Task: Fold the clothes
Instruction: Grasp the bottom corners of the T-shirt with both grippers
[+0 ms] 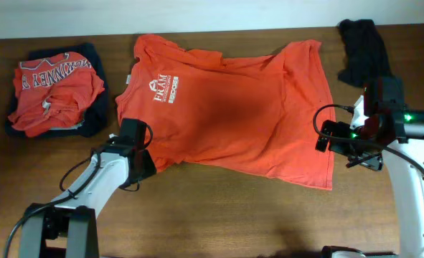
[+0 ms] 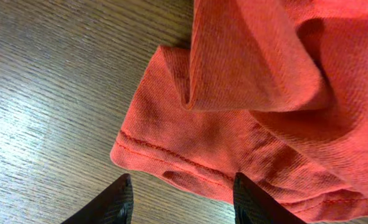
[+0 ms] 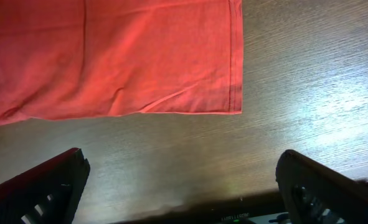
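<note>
An orange-red T-shirt (image 1: 240,115) with a small white chest logo (image 1: 161,89) lies spread out flat in the middle of the table. My left gripper (image 1: 141,150) sits at its lower-left sleeve. In the left wrist view the jaws (image 2: 182,186) stand partly apart. The stitched sleeve hem (image 2: 171,158) lies just ahead of the fingertips, and nothing is pinched. My right gripper (image 1: 326,136) hovers by the shirt's right hem. It is wide open (image 3: 184,180) over bare wood, just short of the hem corner (image 3: 233,106).
A crumpled pile of clothes, orange-red with white lettering on top of navy (image 1: 54,89), sits at the far left. A black garment (image 1: 362,46) lies bunched at the back right. The wooden table (image 1: 219,208) shows along the front.
</note>
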